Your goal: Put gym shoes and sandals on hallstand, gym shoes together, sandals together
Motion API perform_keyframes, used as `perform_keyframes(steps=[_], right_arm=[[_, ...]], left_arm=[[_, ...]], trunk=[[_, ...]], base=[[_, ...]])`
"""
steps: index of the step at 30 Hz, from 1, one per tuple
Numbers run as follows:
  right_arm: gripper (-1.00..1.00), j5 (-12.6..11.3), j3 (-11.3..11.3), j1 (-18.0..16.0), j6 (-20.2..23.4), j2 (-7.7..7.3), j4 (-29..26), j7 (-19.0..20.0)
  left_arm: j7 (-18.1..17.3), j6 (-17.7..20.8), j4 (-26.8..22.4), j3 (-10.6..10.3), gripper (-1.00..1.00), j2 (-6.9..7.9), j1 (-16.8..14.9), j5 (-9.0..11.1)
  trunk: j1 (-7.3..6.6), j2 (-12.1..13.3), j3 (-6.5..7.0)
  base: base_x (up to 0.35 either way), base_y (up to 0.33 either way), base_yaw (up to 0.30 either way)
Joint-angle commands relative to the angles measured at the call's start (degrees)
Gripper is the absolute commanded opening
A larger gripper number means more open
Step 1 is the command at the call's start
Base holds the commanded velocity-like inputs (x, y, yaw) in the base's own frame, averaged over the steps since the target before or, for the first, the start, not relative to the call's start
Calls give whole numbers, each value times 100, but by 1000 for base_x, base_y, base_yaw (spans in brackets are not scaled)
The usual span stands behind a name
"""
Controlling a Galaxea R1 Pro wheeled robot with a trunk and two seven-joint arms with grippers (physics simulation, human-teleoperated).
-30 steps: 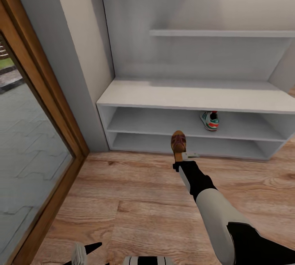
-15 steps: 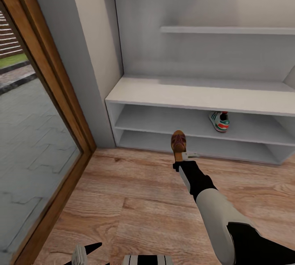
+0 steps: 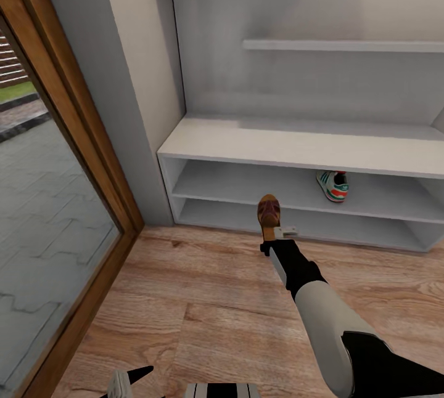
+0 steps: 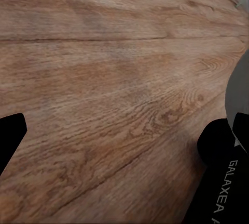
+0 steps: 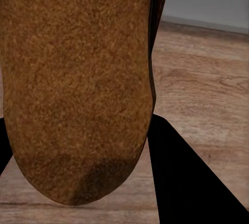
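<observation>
Sandal (image 3: 269, 213) hiding right hand (image 3: 271, 233)

Layout, head view. The wide pale grey-white hallstand (image 3: 296, 145) stands against the far wall, on the light brown wood-plank corridor floor (image 3: 203, 299). A wood-framed glass door (image 3: 55, 201) lies to its left. One white lace-up gym shoe (image 3: 333, 185) sits on the upper open shelf, right of centre, under the bench top. The right gripper (image 3: 269, 233) is above the floor just before the lower shelf, clamped on a brown open sandal (image 3: 269, 212) held upright. A single wall shelf (image 3: 345, 45) hangs above the bench.
</observation>
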Motion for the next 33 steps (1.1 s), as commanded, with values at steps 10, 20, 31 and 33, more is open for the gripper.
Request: perform_keyframes(steps=[10, 20, 31, 33], right_arm=[[-100, 44, -46, -4, 41, 8, -26, -14], [-100, 15, -114, -243, 379, 8, -126, -41], [-100, -548, -297, -296, 1079, 8, -128, -62], [-100, -549, -306, -298, 1083, 8, -127, -62]], left_arm=[[-19, -30, 71, 4, 100, 0, -3, 10], [-19, -30, 74, -1, 100, -6, -3, 10], [-19, -37, 74, -4, 100, -6, -3, 10], [-19, -43, 74, 0, 100, -5, -3, 10]], trunk=[[-1, -2, -4], [-1, -2, -4], [-1, -2, -4], [-1, -2, -4]], base=[[0, 0, 0], [0, 0, 0], [6, 0, 0], [197, 0, 0]])
